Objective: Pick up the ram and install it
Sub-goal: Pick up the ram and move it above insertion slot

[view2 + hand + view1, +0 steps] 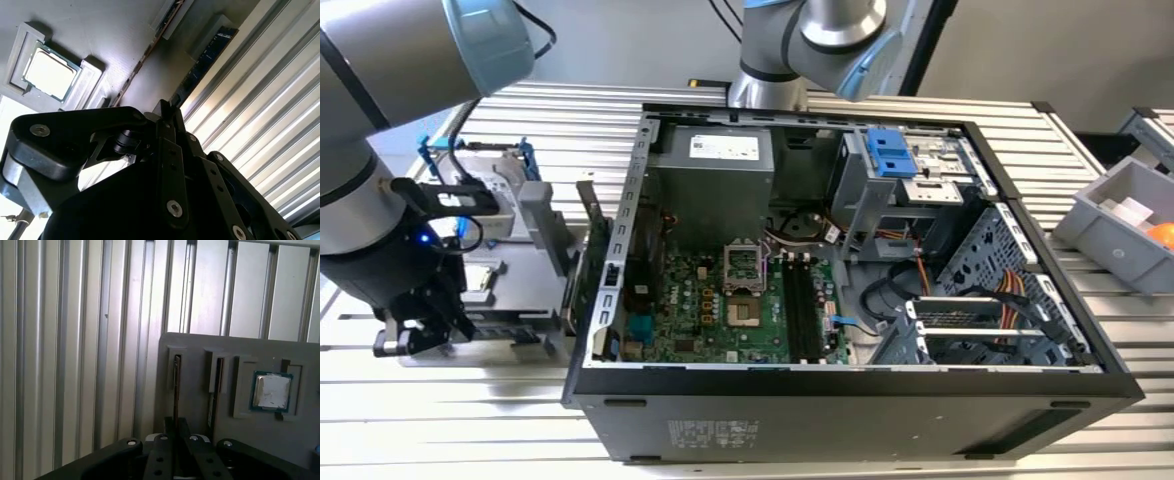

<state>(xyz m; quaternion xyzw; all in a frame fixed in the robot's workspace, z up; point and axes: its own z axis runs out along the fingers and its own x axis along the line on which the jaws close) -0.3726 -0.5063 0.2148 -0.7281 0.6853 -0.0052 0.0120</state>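
The gripper (176,424) is seen closed down, its jaws pinched onto the thin upper edge of the ram (176,385); the ram is stood on edge in a slot of the grey holder (195,347), not yet lifted clear. In the second wrist view the same ram (207,52) is shown as a dark stick running away from the jaws, seated in its slot. Just beside it, in the neighbouring slot, a second stick (216,390) is held upright; beyond that a processor chip (271,391) is laid flat in a recess of the holder. The holder is set on the ribbed metal table (75,340). In the exterior view the arm (374,220) is bent down over the holder; the open computer case (854,400) is placed on the exterior view's right of it.
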